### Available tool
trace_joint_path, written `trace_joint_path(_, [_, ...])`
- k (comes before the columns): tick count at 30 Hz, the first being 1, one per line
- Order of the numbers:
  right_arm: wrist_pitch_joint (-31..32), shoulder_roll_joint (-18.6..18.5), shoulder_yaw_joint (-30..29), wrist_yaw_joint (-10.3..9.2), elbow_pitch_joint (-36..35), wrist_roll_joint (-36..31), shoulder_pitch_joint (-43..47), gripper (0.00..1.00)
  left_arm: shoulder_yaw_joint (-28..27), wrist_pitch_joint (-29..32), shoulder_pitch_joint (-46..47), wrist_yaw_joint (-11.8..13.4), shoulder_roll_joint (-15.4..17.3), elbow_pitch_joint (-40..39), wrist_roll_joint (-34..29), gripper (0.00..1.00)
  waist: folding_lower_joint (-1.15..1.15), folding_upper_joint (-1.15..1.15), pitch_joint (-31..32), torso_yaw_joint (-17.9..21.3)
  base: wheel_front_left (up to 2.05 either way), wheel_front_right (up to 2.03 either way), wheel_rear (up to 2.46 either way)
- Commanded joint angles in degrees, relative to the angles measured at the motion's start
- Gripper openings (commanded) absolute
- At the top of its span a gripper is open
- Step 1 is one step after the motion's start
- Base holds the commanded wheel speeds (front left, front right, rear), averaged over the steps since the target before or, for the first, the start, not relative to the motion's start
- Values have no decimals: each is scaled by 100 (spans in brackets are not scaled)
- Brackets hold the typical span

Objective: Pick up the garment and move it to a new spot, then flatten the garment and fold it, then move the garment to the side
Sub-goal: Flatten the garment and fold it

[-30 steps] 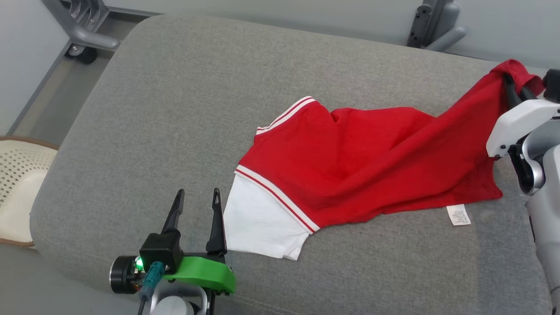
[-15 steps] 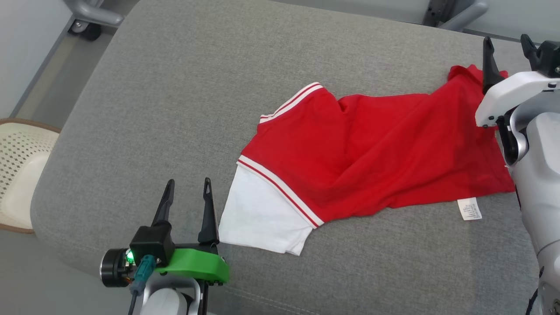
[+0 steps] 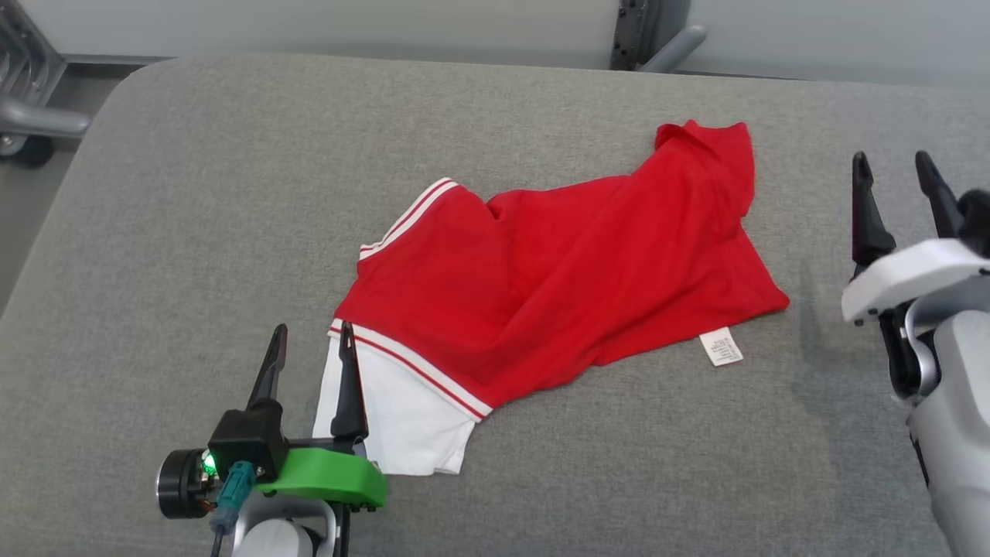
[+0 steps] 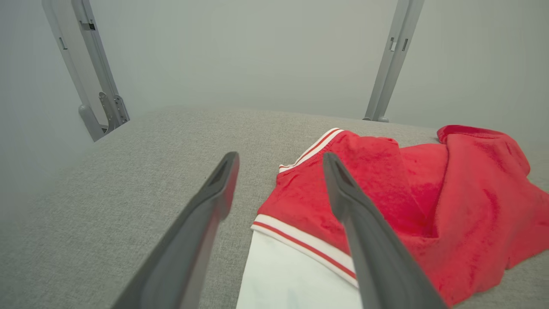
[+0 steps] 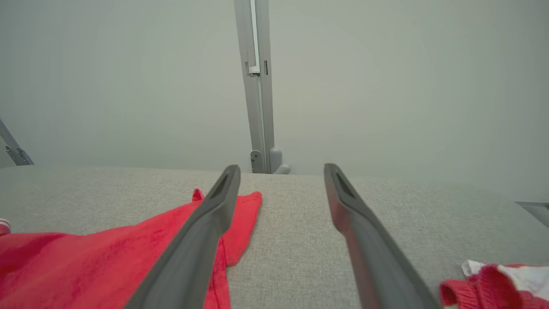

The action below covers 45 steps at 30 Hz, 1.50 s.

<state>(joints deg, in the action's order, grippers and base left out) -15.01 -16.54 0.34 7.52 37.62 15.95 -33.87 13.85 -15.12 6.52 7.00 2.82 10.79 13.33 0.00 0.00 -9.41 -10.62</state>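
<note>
Garment: the red garment (image 3: pixel 557 271) lies rumpled and unfolded in the middle of the head view, running from lower left to upper right on the grey cushion (image 3: pixel 232 193).
Garment edges: a white sleeve (image 3: pixel 394 418) with a red-and-white striped band sits at its lower left end. A second striped cuff (image 3: pixel 406 220) is at left of centre. A bunched corner (image 3: pixel 708 147) points toward the top, and a white care label (image 3: pixel 721 346) pokes out under the right-hand hem.
Left gripper: the left gripper (image 3: pixel 312 327) is at the lower left with its fingers spread and nothing between them. One finger crosses the white sleeve's left edge; contact cannot be told.
Right gripper: the right gripper (image 3: pixel 889 156) is at the right edge, spread wide and empty, with bare cushion between it and the garment's right corner.
Open room: there is wide bare cushion to the left of the garment and along the bottom. A clear strip lies at the right and a narrower band above.
Cushion edges: the far edge runs along the top, with a rounded corner at upper left.
Beyond: one grey metal leg (image 3: pixel 39 124) is at the upper left and another (image 3: pixel 650 39) at top centre.
</note>
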Motion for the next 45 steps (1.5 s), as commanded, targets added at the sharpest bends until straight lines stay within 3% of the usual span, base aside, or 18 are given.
trace_joint_path(1, [-19,25,-46,-7,-215,20,282,100,-41,0,-73,-26,17,-9,-75,100,0,0,271,332,0,0,0])
trace_joint_path(9, [-20,495,-500,-6,-2085,-292,2043,100,-253,0,-306,-198,17,43,-243,100,0,0,559,538,0,0,0])
trace_joint_path(17, [-19,1141,-468,-6,-3068,-474,3200,100,-375,0,-733,-352,16,51,-244,100,0,0,912,588,0,0,0])
trace_joint_path(26, [-21,1352,-192,-6,-3367,-539,3702,100,-341,0,-878,-359,16,130,-26,100,0,0,1054,568,0,0,0])
trace_joint_path(45, [-21,1363,14,-6,-3266,-226,3938,100,-203,0,-873,-436,16,346,-66,100,0,0,1227,483,0,0,0])
